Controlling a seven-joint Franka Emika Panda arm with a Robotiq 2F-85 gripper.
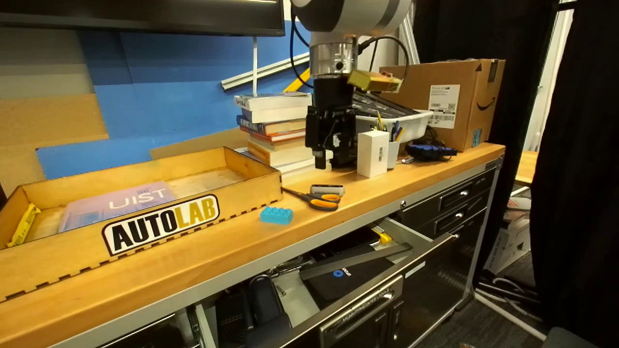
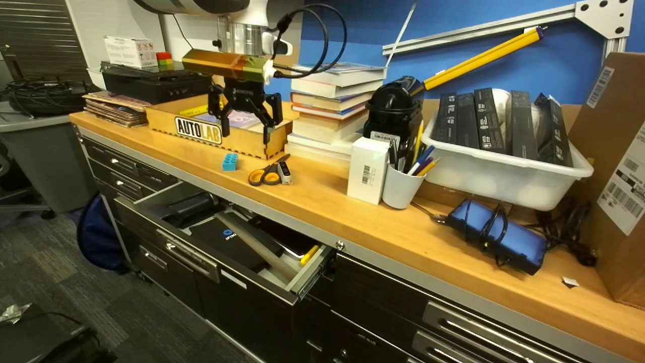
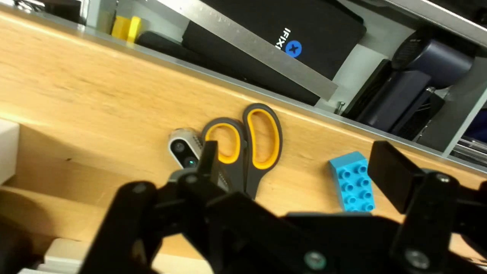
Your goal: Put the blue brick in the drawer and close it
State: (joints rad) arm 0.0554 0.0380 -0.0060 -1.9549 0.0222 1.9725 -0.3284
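Across both exterior views runs a long wooden benchtop (image 1: 203, 253), and below its front edge the drawer (image 2: 204, 253) stands pulled out. We find the blue brick (image 3: 350, 182) lying studs up on the wood, close to that edge, with the wooden tray (image 1: 251, 200) near it on the far side and bare wood between it and the scissors (image 3: 255, 173). Our gripper (image 2: 246, 135) hangs above the bench, jaws spread wide, holding nothing. Inside the drawer, a strip of pale floor shows beside a black pouch (image 3: 327, 38) (a metal ruler (image 3: 262, 51) lies across it).

Less clear to us: in the wrist view, the gripper covers one end of the brick, the scissors' blades and part of a small silver device (image 3: 185, 150). We cannot tell what the dark rounded object (image 3: 403, 93) in the drawer is. The benchtop hides the drawer's rear, and in an exterior view the frame cuts off a corner.
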